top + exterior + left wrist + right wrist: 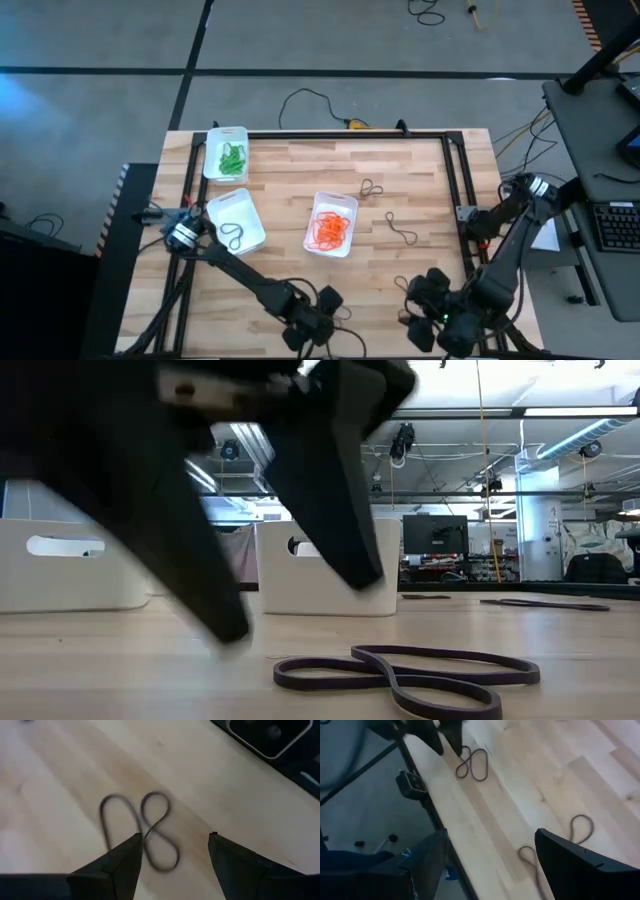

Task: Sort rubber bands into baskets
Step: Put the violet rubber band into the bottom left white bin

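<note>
Wooden tabletop (300, 210) is carrying three baskets: one with green bands (226, 153), one with dark bands (235, 222), one with orange bands (331, 225). Both arms are working near the front edge. Left gripper (172, 852) is hovering with fingers spread wide over a twisted dark band (142, 827); right gripper (490, 857) is moving beside it, fingers wide and empty. Closing off-centre could flick the band over the close edge. Open wood is lying toward the baskets.
</note>
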Controlling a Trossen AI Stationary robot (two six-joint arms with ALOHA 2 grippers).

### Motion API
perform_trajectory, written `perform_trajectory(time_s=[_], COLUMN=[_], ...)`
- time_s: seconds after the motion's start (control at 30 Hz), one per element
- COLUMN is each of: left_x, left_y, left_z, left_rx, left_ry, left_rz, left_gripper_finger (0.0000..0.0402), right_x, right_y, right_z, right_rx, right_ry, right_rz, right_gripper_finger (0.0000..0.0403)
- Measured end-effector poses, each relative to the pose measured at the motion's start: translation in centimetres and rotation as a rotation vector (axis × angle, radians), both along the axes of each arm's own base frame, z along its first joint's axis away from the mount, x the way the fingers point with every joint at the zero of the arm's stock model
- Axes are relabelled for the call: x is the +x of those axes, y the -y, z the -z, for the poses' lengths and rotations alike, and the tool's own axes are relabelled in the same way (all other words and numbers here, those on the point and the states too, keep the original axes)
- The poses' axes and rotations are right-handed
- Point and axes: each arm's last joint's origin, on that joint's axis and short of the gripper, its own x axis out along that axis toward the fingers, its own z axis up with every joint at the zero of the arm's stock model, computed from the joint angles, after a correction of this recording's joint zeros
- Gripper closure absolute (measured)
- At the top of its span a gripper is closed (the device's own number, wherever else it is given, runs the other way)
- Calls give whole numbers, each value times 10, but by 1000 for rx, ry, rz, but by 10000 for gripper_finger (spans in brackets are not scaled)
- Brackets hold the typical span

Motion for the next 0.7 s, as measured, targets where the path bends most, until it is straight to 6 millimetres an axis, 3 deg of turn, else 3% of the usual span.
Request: perform_trajectory(time_s=[0.1,0.23,0.47,0.7], left_x=[8,20,31,40], left_y=[-1,-2,-15,-37], left_z=[15,26,22,24], left_rx=[-2,-9,-19,-44], left_ry=[-23,-61,-104,-131], left_rz=[62,10,-67,-131], left_gripper_finger=[191,192,216,245], right_x=[4,9,15,12], right_y=[-9,-18,-25,-18], right_z=[0,-2,4,-1], right_rx=[12,26,16,-2], right_ry=[0,6,24,58], right_rz=[9,15,33,84], right_gripper_finger=[117,117,117,117])
